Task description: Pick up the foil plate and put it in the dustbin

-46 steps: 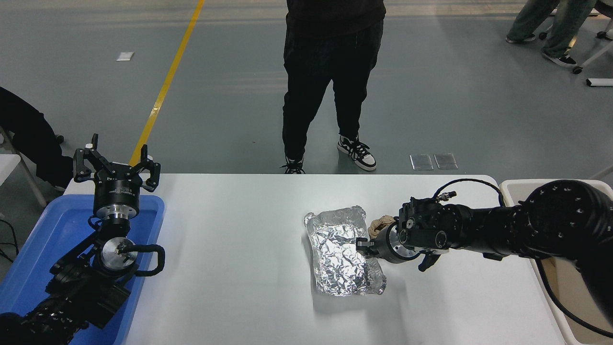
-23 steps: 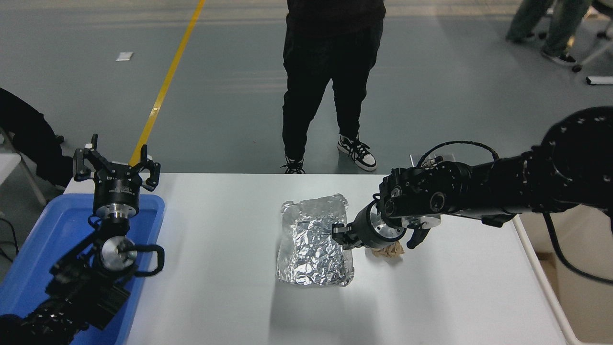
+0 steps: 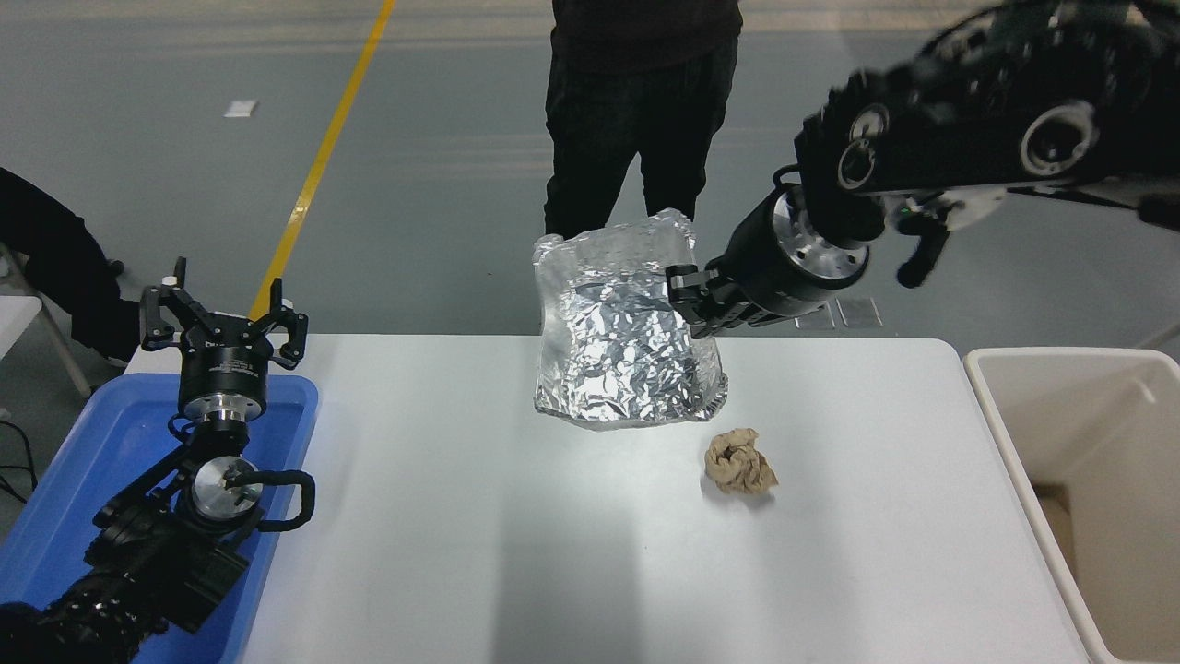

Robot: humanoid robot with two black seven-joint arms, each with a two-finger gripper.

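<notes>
The pick-up half of the task looks done. The right gripper [image 3: 690,300] is clamped on the right-hand rim of the foil plate [image 3: 622,346] and holds it in the air, well above the white surface [image 3: 479,516], tilted so that its crinkled inside faces the camera. The plate touches nothing but the gripper. What is left, by my reading, is the carry and the drop: the dustbin [image 3: 1005,433] stands at the right end of the surface, well apart from the plate, and the plate hangs over the middle of the surface near its far edge, so the arm has to swing it rightward over the cream rim before letting go (the plate is thin and crumpled, so it may flex in the grip on the way).

The left gripper [image 3: 224,318] is parked at the lower left over the blue tray [image 3: 74,443], its fingers spread apart and holding nothing.

Counting: one foil plate, one dustbin, one blue tray, one small crumpled tan paper ball [image 3: 739,461] lying on the surface below and to the right of the plate, clear of it. Two robot arms are in view. One person [image 3: 636,111] in dark clothes stands at the far side, behind the raised plate; a dark-clad part of another person shows at the left edge.
</notes>
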